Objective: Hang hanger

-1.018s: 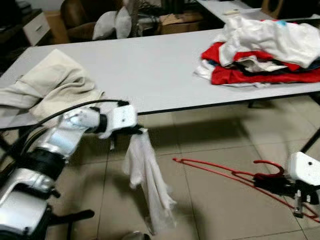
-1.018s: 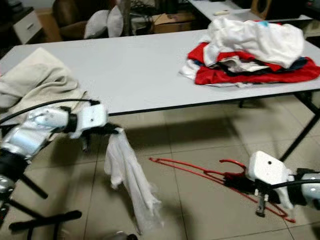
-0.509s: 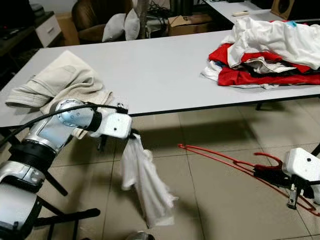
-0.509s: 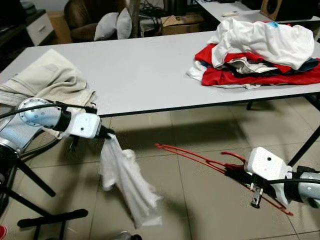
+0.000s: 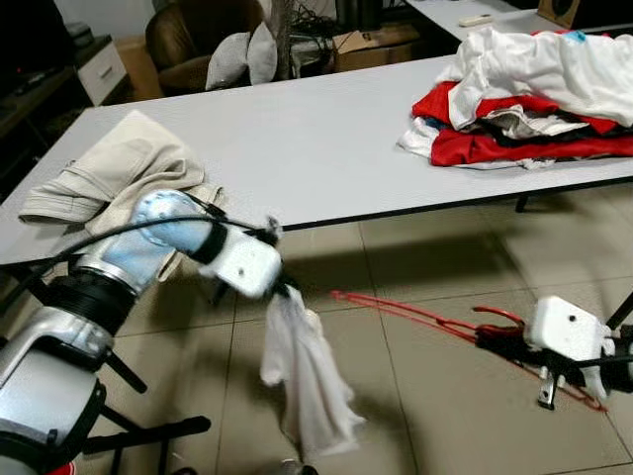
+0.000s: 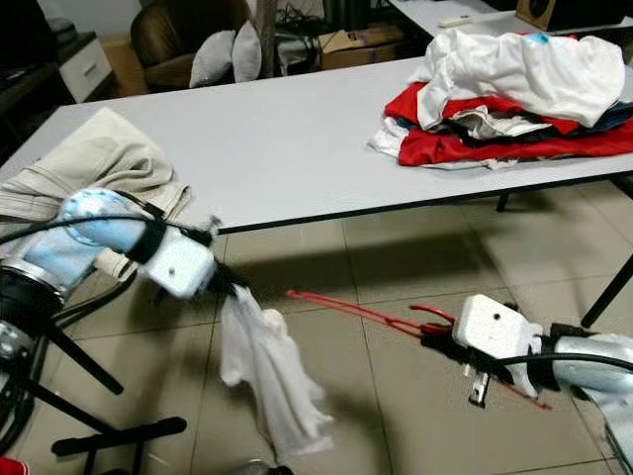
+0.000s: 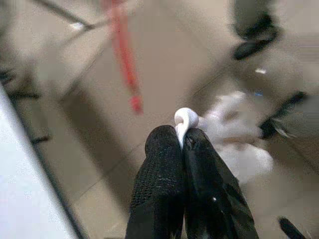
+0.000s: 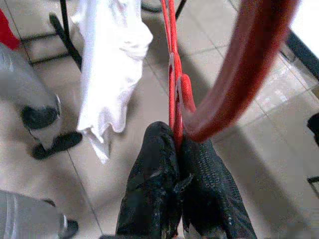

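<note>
A red hanger (image 5: 425, 317) is held low over the tiled floor, its long bar pointing toward my left. My right gripper (image 5: 492, 341) is shut on the hanger near its hook (image 8: 234, 89); the black fingers (image 8: 164, 189) pinch the red wire. A white garment (image 5: 302, 371) hangs limp in front of the table edge. My left gripper (image 5: 285, 290) is shut on the garment's top corner (image 7: 185, 119). The hanger's tip (image 6: 293, 294) lies just to the right of the garment.
A long grey table (image 5: 316, 139) stands ahead with a beige garment (image 5: 129, 173) on its left and a pile of red and white clothes (image 5: 534, 99) on its right. A black stand's legs (image 6: 109, 430) lie on the floor at lower left. A chair with cushions (image 5: 218, 45) stands behind.
My left gripper has carried the white garment rightward, toward the hanger. My right gripper has moved the hanger leftward, so its tip now nears the garment.
</note>
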### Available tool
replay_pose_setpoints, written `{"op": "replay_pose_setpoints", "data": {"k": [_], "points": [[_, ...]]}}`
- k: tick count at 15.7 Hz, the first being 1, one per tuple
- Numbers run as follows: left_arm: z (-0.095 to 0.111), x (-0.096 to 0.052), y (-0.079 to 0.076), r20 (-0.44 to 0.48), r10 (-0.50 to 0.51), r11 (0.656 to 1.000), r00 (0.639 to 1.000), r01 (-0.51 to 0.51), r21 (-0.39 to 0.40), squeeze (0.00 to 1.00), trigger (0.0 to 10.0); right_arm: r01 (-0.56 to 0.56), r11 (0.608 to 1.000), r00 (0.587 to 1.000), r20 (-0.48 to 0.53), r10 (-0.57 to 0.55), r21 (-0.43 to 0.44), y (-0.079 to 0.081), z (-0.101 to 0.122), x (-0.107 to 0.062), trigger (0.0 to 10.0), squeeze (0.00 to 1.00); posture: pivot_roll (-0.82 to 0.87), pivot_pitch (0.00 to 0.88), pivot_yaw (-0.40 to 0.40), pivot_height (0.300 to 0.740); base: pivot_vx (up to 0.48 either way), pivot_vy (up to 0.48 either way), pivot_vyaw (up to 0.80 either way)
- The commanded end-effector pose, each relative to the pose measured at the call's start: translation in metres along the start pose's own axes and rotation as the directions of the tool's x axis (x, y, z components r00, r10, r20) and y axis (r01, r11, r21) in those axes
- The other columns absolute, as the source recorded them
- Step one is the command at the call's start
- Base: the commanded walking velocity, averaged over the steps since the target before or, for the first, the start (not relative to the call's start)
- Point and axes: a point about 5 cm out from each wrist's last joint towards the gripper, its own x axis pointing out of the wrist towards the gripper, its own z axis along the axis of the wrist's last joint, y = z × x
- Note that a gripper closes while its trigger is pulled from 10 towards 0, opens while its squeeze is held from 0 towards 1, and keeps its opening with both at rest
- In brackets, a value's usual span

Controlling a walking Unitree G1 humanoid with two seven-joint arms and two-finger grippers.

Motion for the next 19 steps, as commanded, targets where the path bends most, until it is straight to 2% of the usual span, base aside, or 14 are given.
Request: {"op": "replay_pose_setpoints", "data": {"k": [1,2,4,7,10,15,18,19], "points": [[0.001,0.008,-0.010,0.016,-0.073,0.997,0.997,0.073,0.014,0.00,0.0,-0.033,0.999,0.999,-0.010,0.033,-0.023,0.004,-0.001,0.003,10.0,0.00,-0.01,0.044,0.201,0.740,0.000,0.000,0.00],[-0.001,0.013,-0.012,0.020,-0.084,0.996,0.996,0.083,0.015,0.00,0.0,-0.067,0.998,0.998,-0.005,0.067,-0.016,0.007,0.000,0.004,10.0,0.00,-0.01,0.048,0.202,0.740,0.000,0.000,0.00],[-0.002,0.014,-0.003,0.018,-0.045,0.999,0.999,0.045,0.023,0.00,0.0,-0.141,0.989,0.990,-0.004,0.141,-0.037,0.015,0.002,0.007,10.0,0.00,-0.01,0.057,0.201,0.740,0.000,0.000,0.00],[0.001,0.014,0.002,0.030,-0.013,0.999,0.999,0.012,0.033,0.00,0.0,-0.204,0.976,0.979,-0.037,0.202,-0.078,0.019,0.000,0.016,10.0,0.00,-0.02,0.048,0.188,0.740,0.000,0.000,0.00],[0.008,0.011,0.004,0.064,0.011,0.998,0.998,-0.015,0.059,0.00,0.0,-0.201,0.970,0.976,-0.115,0.186,-0.134,0.014,-0.008,0.027,10.0,0.00,-0.01,0.040,0.179,0.740,0.000,0.000,0.00],[0.024,0.007,0.004,0.123,0.049,0.993,0.991,-0.062,0.103,0.00,0.0,-0.146,0.980,0.978,-0.169,0.122,-0.135,0.004,-0.012,0.034,10.0,0.00,0.00,0.038,0.187,0.740,0.000,0.000,0.00],[0.032,0.004,0.008,0.160,0.091,0.987,0.983,-0.110,0.115,0.00,0.0,-0.163,0.979,0.969,-0.207,0.136,-0.121,0.009,-0.017,0.040,10.0,0.00,0.01,0.043,0.192,0.740,0.000,0.000,0.00],[0.034,0.002,0.011,0.171,0.122,0.982,0.978,-0.144,0.122,0.00,0.0,-0.187,0.976,0.965,-0.206,0.162,-0.110,0.016,-0.018,0.043,10.0,0.00,0.01,0.049,0.195,0.740,0.000,0.000,0.00]]}}
